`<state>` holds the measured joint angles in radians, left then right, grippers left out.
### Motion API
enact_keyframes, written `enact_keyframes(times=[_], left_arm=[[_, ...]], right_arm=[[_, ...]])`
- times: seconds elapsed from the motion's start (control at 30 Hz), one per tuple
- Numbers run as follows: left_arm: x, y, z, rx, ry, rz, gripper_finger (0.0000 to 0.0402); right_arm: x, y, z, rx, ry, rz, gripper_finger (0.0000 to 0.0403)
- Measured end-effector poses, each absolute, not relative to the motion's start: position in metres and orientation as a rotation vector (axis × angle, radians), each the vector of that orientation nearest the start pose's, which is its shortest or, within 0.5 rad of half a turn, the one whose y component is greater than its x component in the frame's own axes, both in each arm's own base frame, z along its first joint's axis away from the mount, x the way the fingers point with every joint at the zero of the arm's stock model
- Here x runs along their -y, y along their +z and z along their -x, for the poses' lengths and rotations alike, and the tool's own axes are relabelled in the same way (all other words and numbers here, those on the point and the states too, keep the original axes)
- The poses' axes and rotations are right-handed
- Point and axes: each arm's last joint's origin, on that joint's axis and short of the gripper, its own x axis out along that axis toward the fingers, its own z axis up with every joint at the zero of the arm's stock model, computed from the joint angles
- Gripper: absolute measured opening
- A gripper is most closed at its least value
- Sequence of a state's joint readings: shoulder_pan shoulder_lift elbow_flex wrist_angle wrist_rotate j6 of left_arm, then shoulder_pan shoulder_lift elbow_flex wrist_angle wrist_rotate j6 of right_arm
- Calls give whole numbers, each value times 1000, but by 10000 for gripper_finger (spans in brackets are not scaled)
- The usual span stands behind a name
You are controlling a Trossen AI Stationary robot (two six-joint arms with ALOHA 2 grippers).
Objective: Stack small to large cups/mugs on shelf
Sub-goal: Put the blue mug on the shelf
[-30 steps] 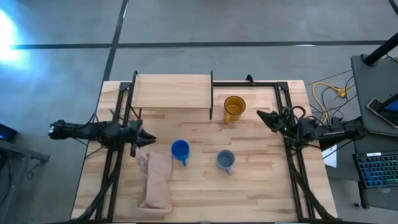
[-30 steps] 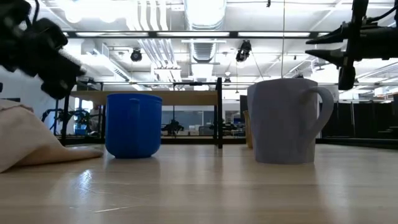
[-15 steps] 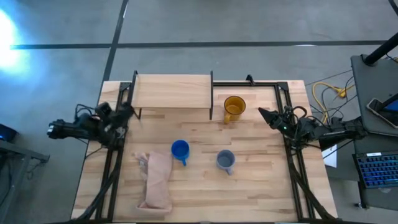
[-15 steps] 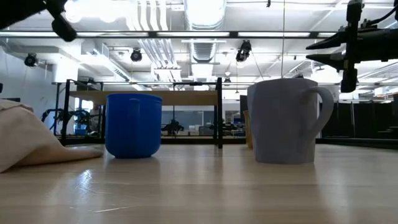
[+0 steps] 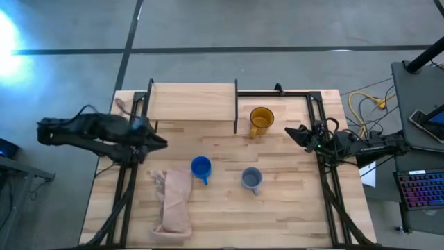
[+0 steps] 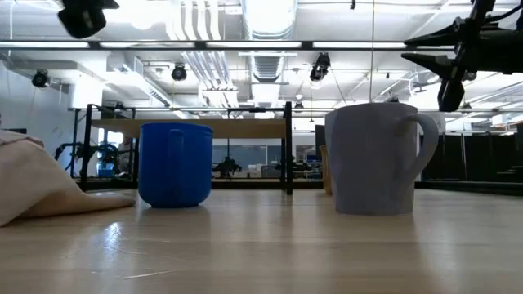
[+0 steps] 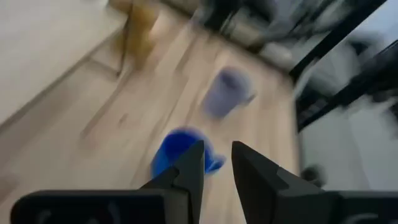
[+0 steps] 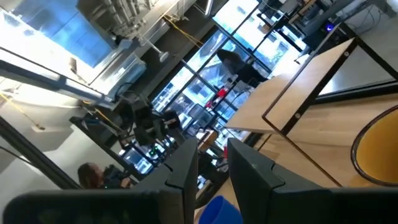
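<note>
My left gripper [image 5: 161,142]: fingers narrow, holding nothing, left of small blue mug [image 5: 200,167]. My right gripper [image 5: 291,130]: fingers narrow, near amber mug [image 5: 261,119].

left arm [image 5: 83,130]: black, jointed, looped cable
right arm [image 5: 361,144]: black, cable loops
fingers [image 7: 186,171]: dark, tapering, angular

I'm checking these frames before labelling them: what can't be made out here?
- Amber mug: low view, almost wholly hidden behind the grey-blue mug.
- Blue mug: left wrist view, smeared by blur, handle unclear.
- Amber mug: right wrist view, cut off by the edge.
</note>
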<state>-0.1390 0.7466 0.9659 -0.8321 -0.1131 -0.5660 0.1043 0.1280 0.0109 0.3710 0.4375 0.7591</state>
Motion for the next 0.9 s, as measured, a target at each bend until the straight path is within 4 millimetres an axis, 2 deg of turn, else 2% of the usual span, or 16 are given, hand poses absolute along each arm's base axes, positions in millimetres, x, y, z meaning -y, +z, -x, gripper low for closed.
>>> enact_keyframes(times=[0.1,0.17,0.23,0.3,0.5,0.7,0.9], left_arm=[[18,341,-159,-685,198,435,68],[19,337,-182,-708,282,496,68],[14,323,-203,-768,405,644,68],[12,305,-221,-871,457,767,68],[15,272,-260,-1001,547,857,68],[15,259,-270,-1085,624,836,68],[15,270,-263,-1078,646,864,68]], right_arm=[[2,192,-100,358,-225,-808,82],[2,191,-101,353,-226,-810,82],[2,191,-101,350,-227,-814,82],[2,190,-102,344,-230,-813,82],[2,189,-103,329,-235,-811,82],[1,189,-104,325,-237,-813,82],[1,188,-104,325,-237,-814,82]])
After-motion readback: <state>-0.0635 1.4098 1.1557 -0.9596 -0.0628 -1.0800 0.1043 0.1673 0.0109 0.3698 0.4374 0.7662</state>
